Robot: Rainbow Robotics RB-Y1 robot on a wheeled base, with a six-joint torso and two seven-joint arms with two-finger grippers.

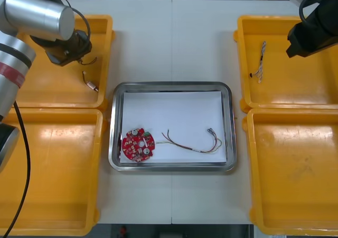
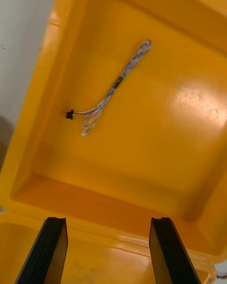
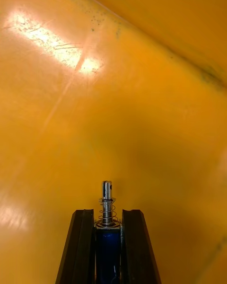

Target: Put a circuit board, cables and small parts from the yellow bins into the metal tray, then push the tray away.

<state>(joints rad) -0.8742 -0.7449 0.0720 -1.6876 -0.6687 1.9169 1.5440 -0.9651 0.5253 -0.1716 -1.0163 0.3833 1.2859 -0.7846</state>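
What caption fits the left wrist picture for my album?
The left gripper, jaws shut on a small metal part, over a yellow bin.

Tray (image 1: 172, 84) between bins (image 1: 53, 92) (board (image 1: 137, 144) inside)

My gripper (image 2: 108, 222) hangs at the rim of a yellow bin (image 2: 179, 142), fingers spread wide. A twisted blue and white cable (image 2: 113, 85) lies on that bin's floor, well apart from my fingers.
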